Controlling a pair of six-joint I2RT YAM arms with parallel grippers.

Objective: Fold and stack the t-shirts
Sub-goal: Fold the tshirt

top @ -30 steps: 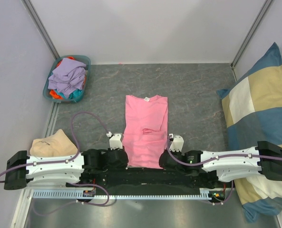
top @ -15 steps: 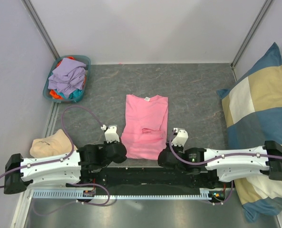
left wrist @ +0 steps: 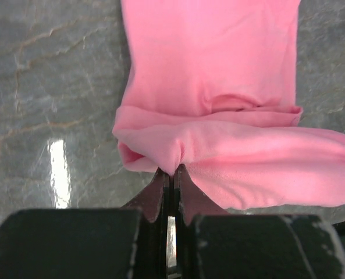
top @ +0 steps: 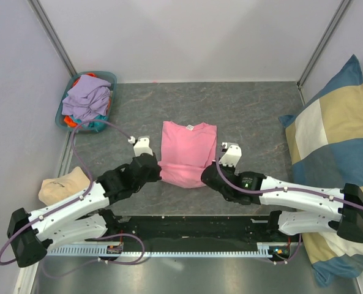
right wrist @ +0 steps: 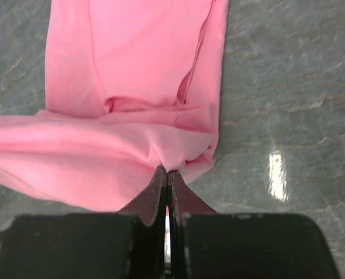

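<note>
Left claw (left wrist: 170,170): jaws pressed together on a pinch of pink tee (top: 189,147), at the left end of its doubled-over hem.

Right claw (right wrist: 166,170): jaws pressed together on the same hem, at the right end.

Pink tee: middle of the surface (top: 254,116), neck and white label (top: 188,127) toward the far edge. The near hem is raised and drawn over the body, making a soft roll between the two claws.

Change: a second ago the tee lay at full length, with both claws at its hem by the near edge. Both have since carried the hem toward the far edge, and the tee now shows shorter.

Basket (top: 112,78): far left corner, heaped with lavender, teal and orange tees (top: 86,98); unmoved.

Cushion (top: 334,147): right edge; unmoved.

Beige cloth (top: 62,187): left edge, near side.
</note>
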